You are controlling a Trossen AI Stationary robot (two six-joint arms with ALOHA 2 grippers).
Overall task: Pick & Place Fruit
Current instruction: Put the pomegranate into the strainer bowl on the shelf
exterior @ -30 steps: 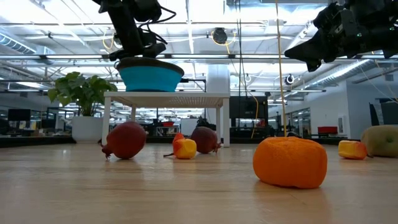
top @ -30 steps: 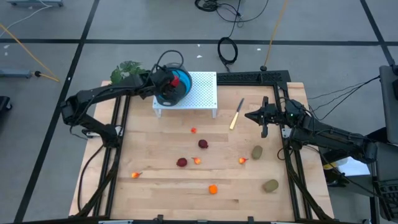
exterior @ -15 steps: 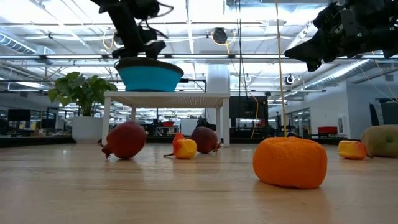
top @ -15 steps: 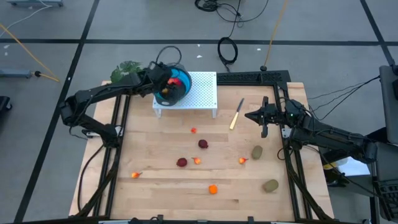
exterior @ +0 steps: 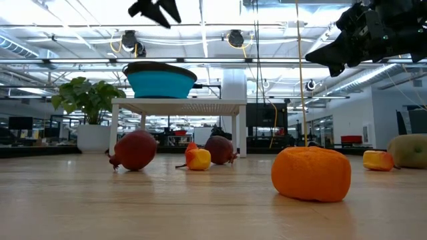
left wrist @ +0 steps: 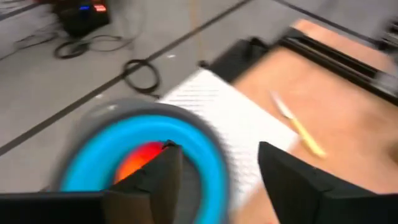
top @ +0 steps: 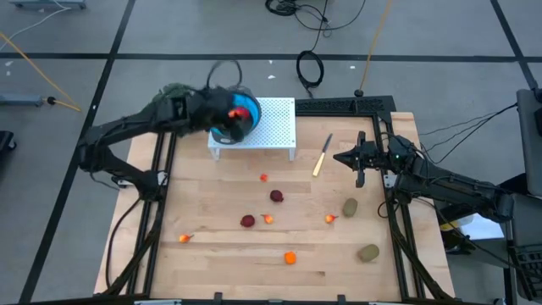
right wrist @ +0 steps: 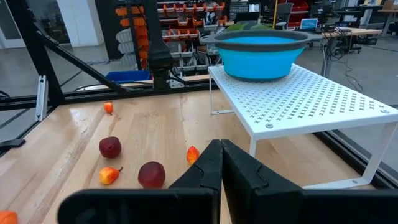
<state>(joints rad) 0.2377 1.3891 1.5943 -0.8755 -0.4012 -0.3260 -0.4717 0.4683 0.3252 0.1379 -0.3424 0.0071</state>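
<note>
Blue plastic bowl [top: 240,120] holds red-orange fruit [left wrist: 140,160]; left end effector [left wrist: 214,177] open, empty, rising clear of rim; right end effector [right wrist: 220,167] shut, idle.

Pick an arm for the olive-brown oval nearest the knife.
Right, probably. The right gripper hangs shut in the air beyond that olive-brown oval, on its side of the table. The left gripper is open over the blue bowl, far across.

Open counter [top: 220,271] is left along the near edge and the left side. The middle is dotted with scattered fruit [top: 276,196], with gaps between the pieces. The far edge is blocked by the white perforated stand [top: 275,131] carrying the blue bowl [top: 247,119]. Beside it, a knife [top: 322,156] is laid.
</note>
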